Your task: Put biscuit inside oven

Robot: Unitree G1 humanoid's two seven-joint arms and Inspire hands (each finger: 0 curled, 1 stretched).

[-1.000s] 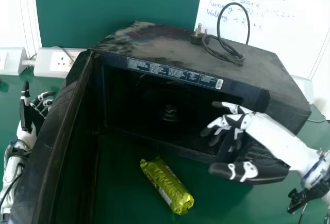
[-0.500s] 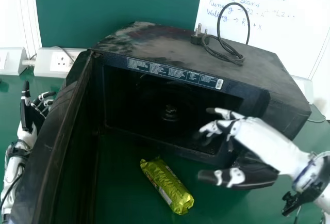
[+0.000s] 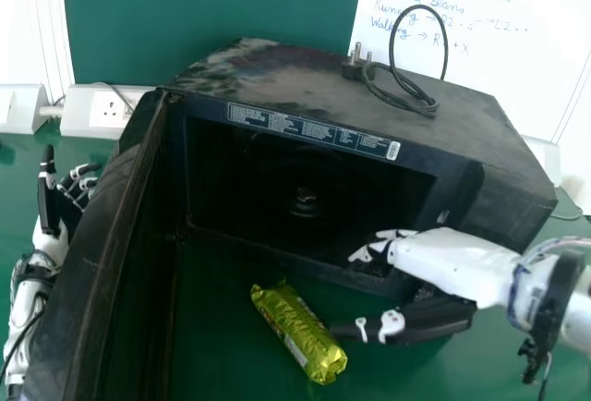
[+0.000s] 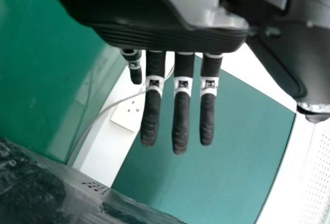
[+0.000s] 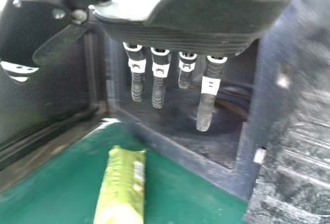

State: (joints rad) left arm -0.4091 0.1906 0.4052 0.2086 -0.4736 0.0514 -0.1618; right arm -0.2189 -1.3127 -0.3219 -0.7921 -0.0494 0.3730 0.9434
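Fingers straight and apart on our left hand [image 3: 48, 200], outside the door [image 3: 92, 262], and right hand [image 3: 434, 258], near the oven's [image 3: 323, 87] front edge. One oven, one biscuit [image 3: 300, 332], some bench [image 3: 226, 346] between.

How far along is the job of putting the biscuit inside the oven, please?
The oven already stands open, its door swung aside. The right hand, fingers open, hovers near the biscuit packet, apparently about to grasp it. Still left: the packet lies on the table, so grasping, lifting and placing it inside remain.
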